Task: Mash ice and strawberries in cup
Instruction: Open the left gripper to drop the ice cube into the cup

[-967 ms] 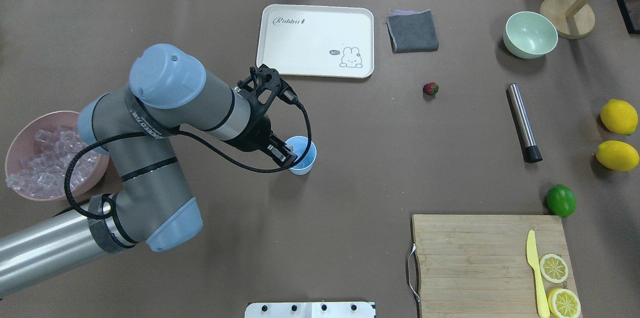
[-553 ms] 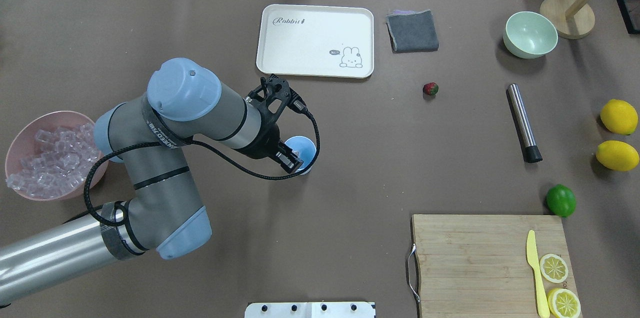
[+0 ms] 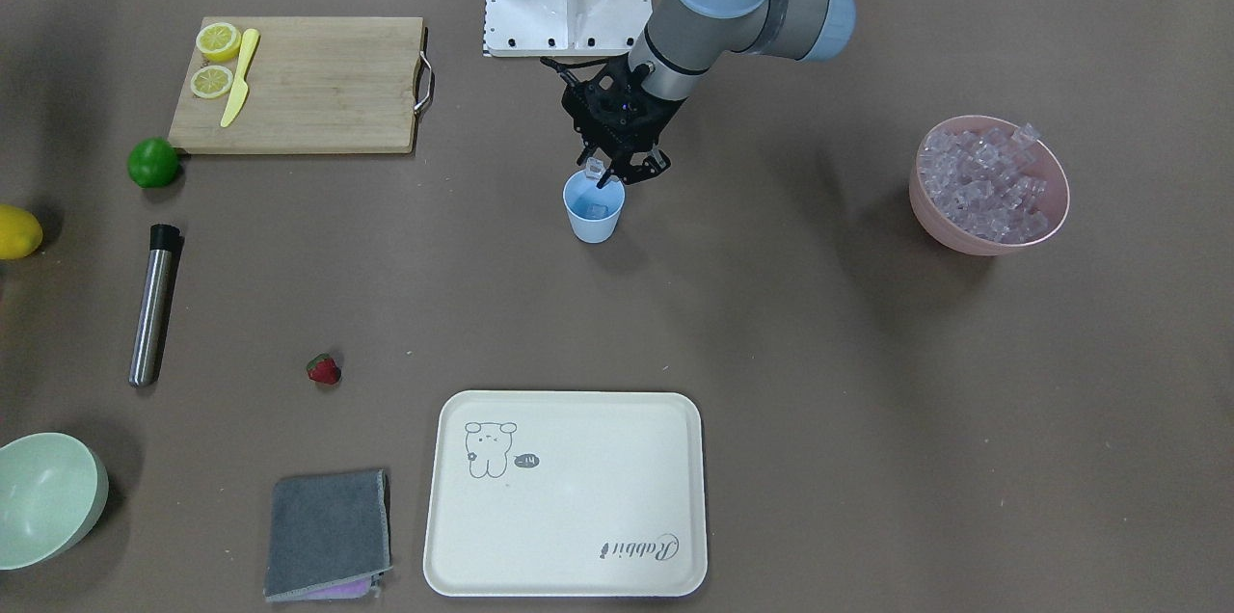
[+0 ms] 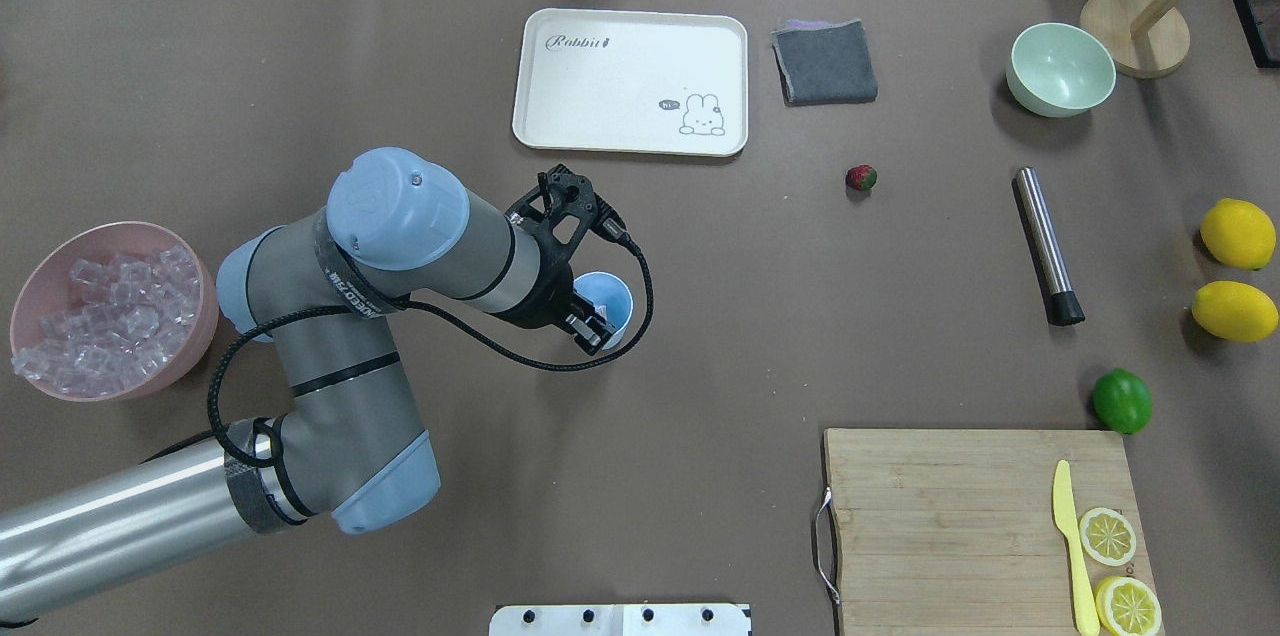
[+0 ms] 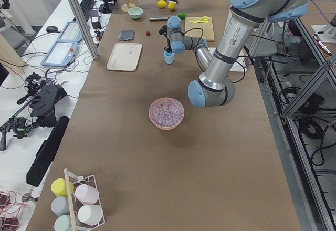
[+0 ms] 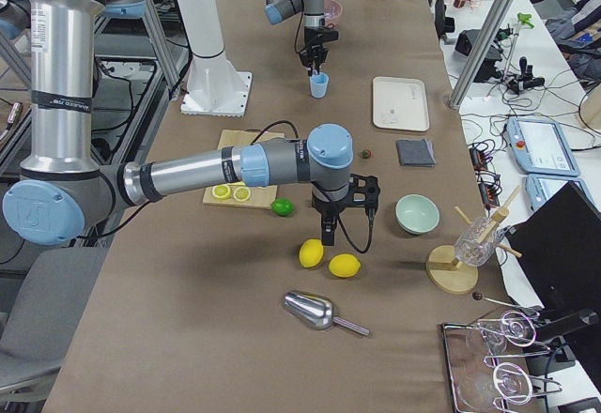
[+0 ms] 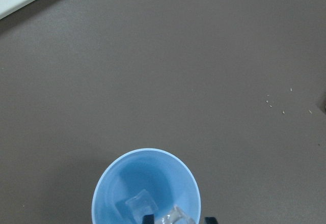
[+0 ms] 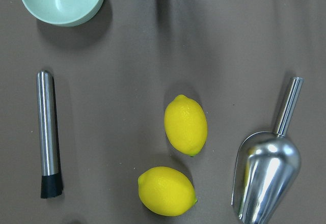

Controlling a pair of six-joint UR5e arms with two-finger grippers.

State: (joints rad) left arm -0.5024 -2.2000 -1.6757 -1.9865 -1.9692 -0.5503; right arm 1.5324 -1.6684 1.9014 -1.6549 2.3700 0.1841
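The light-blue cup (image 4: 610, 297) stands mid-table, also in the front view (image 3: 593, 220), with one ice cube (image 7: 140, 203) lying in it. My left gripper (image 3: 617, 177) hangs over the cup's rim on the robot's side (image 4: 592, 334), shut on a second ice cube (image 3: 595, 168), seen between its tips in the left wrist view (image 7: 175, 216). More ice (image 4: 100, 316) fills the pink bowl (image 4: 30, 288) at the left. The strawberry (image 4: 861, 178) lies alone on the table to the right. My right gripper (image 6: 328, 230) hovers over the lemons; it is open.
A steel muddler (image 4: 1045, 241) lies right of the strawberry. A white tray (image 4: 630, 81) and grey cloth (image 4: 825, 61) are at the back. A cutting board (image 4: 950, 516), a lime (image 4: 1121, 400), two lemons (image 8: 186, 124), a pale green bowl (image 4: 1060, 69) and a metal scoop (image 8: 265, 173) are at the right.
My left arm's elbow and wrist have swung right and toward the robot. The gripper has shifted slightly along the cup's rim toward the robot and stays over the cup.
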